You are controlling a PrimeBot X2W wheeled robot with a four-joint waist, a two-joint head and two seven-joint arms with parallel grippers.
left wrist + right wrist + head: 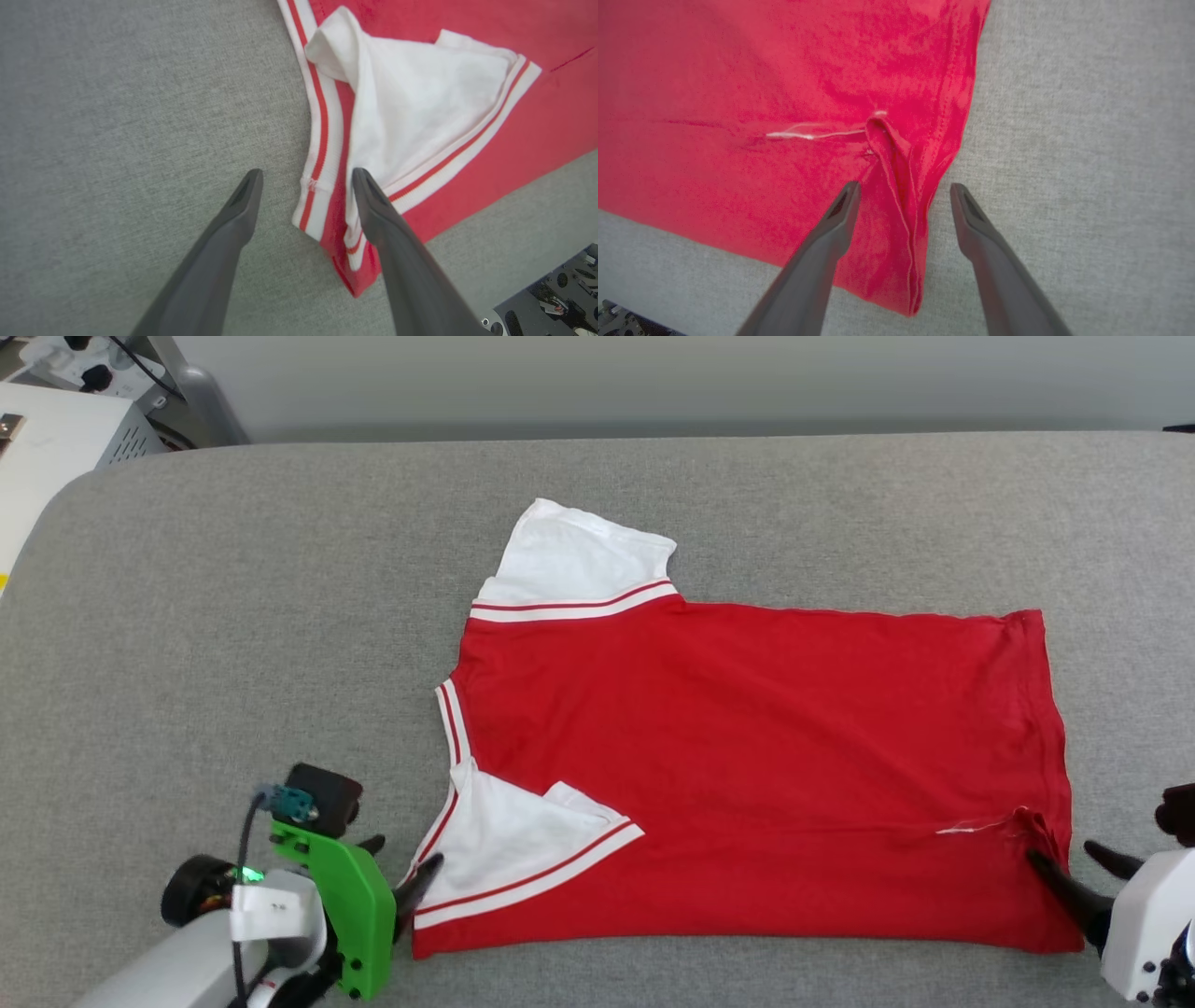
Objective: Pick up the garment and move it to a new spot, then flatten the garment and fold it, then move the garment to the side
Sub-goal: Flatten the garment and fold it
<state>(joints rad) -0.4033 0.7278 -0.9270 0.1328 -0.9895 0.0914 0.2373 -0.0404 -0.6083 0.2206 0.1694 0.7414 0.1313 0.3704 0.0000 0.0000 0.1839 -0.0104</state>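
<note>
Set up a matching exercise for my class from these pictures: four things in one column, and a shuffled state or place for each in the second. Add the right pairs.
Column one
1. left hand
2. right hand
3. far white sleeve
4. near white sleeve

Column two
A. folded onto the red body of the garment
B. open, astride the red hem fold
C. flat on the grey surface
D. open, astride the striped neck trim

Pairs: 1-D, 2-B, 3-C, 4-A

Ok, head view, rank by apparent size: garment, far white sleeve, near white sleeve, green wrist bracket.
Largest: garment.
Next: far white sleeve and near white sleeve, alike, unranked.
Smallest: green wrist bracket, though nearest the camera.
</note>
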